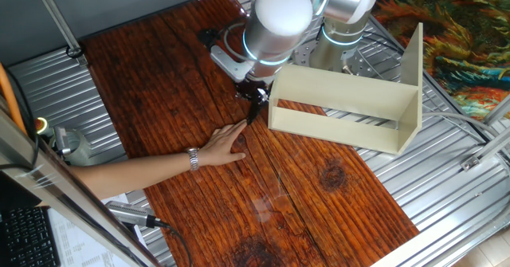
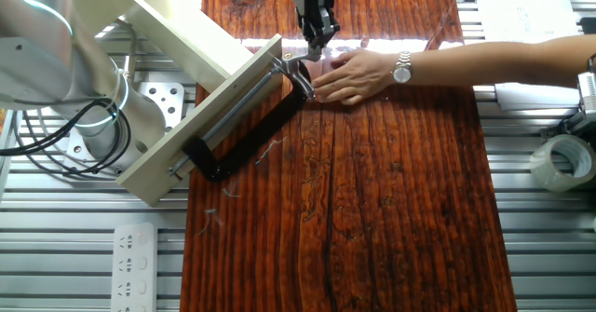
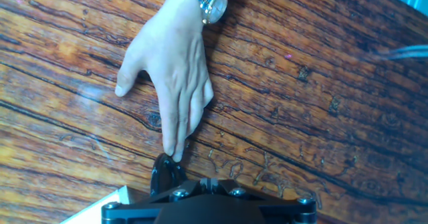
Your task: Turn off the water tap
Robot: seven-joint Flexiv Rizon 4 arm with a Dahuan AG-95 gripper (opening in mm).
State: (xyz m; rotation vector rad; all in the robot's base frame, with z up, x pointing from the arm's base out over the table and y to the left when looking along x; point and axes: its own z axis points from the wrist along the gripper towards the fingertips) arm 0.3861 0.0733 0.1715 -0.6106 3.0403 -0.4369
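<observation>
The water tap point(image 2: 292, 63) is a small silvery piece at the jaw end of a black C-clamp point(image 2: 244, 130) that lies on the wooden table. My gripper point(image 2: 316, 40) hangs right next to the tap, with its fingers together and nothing between them. In the one fixed view my gripper point(image 1: 255, 101) is at the corner of the cream shelf, and the tap is too small to make out. In the hand view my gripper point(image 3: 210, 182) is shut, and a black part point(image 3: 167, 174) lies just left of it. A person's hand point(image 2: 358, 74) rests with its fingertips at the clamp's end.
A cream wooden shelf point(image 1: 343, 111) lies on its side against the clamp. The person's arm point(image 1: 135, 171) with a metal watch point(image 3: 212, 3) reaches across the table. A tape roll point(image 2: 562, 161) and a power strip point(image 2: 135, 265) lie on the metal surround.
</observation>
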